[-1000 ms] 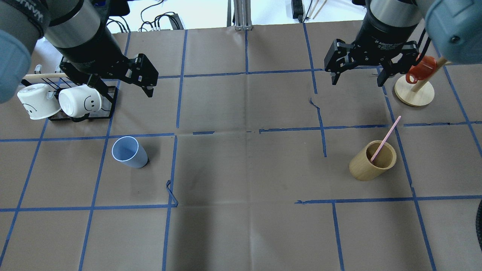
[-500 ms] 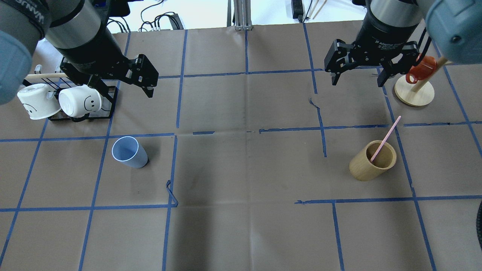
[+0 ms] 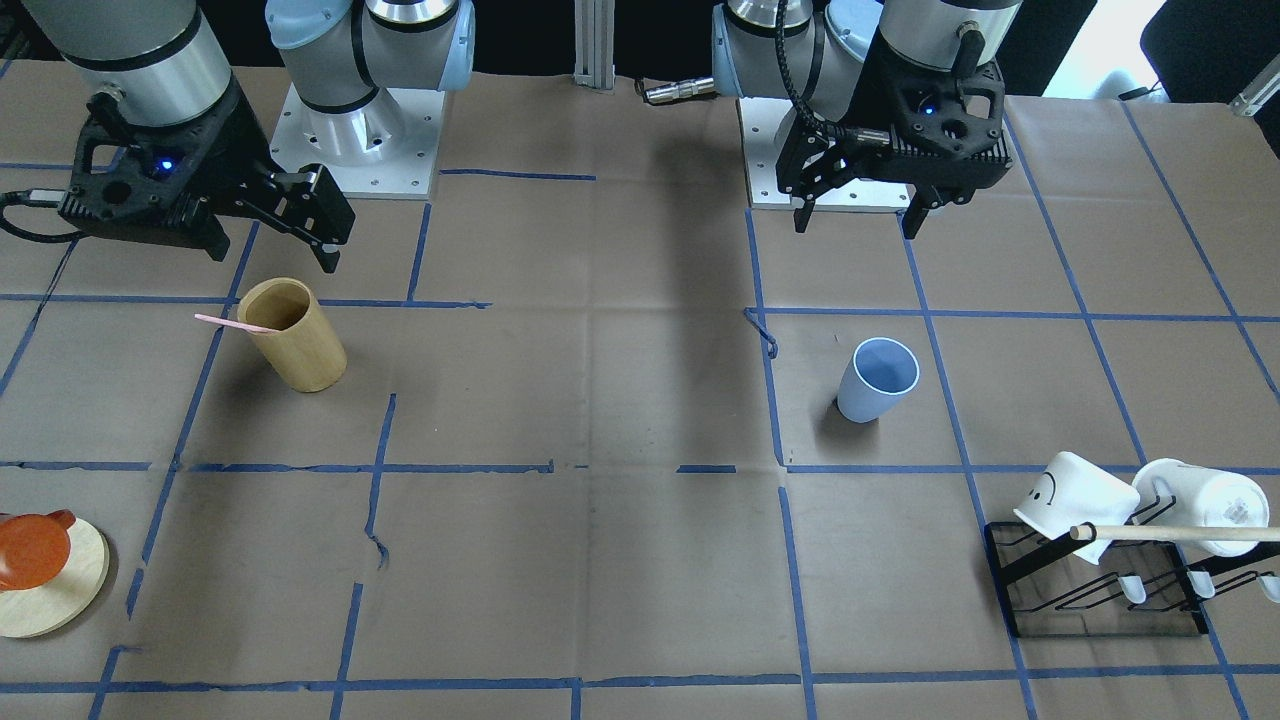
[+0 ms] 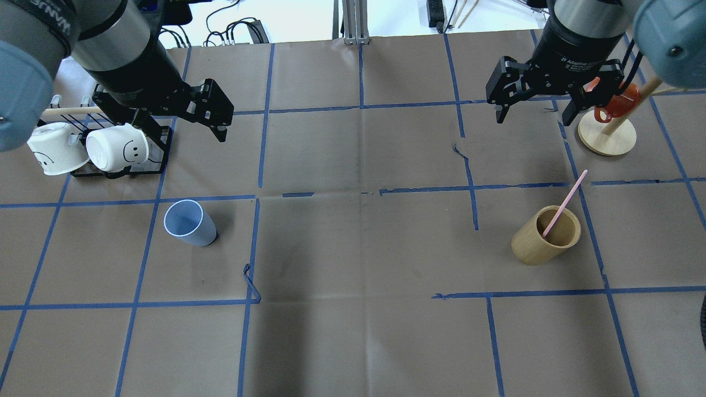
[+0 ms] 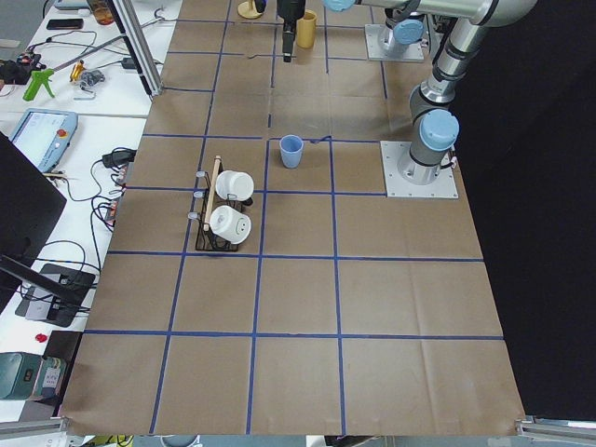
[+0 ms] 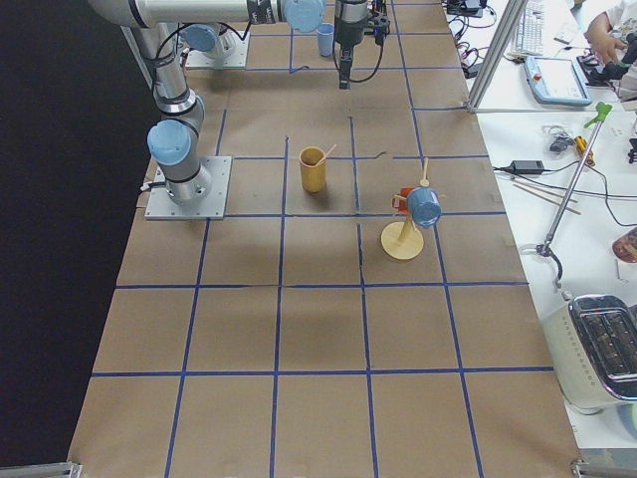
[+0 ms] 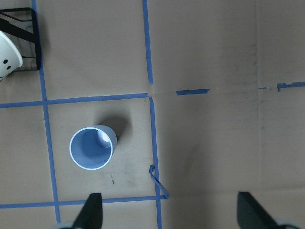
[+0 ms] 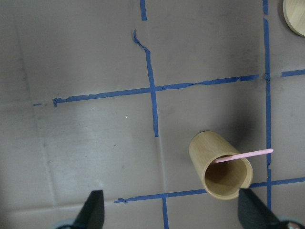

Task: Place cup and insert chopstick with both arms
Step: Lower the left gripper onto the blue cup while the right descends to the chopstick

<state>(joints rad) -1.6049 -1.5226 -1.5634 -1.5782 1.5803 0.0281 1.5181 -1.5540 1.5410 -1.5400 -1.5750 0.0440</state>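
Note:
The light-blue cup [image 4: 190,223] stands upright on the left half of the table, also seen from the front [image 3: 877,380] and in the left wrist view [image 7: 92,148]. One pale pink chopstick [image 4: 565,203] leans in the tan wooden cup [image 4: 543,237] on the right half, also in the right wrist view [image 8: 245,155]. My left gripper [image 4: 182,129] is open and empty, high above the table beyond the blue cup. My right gripper [image 4: 533,119] is open and empty, high above the table beyond the wooden cup.
A black rack [image 4: 118,165] with two white mugs and a wooden rod sits at the far left. A wooden mug tree [image 4: 606,138] with an orange mug stands at the far right, close to my right gripper. Blue tape lines grid the brown table.
My right gripper has shifted slightly to the right in the overhead view. My left gripper has barely moved. The cup and chopstick have not moved.

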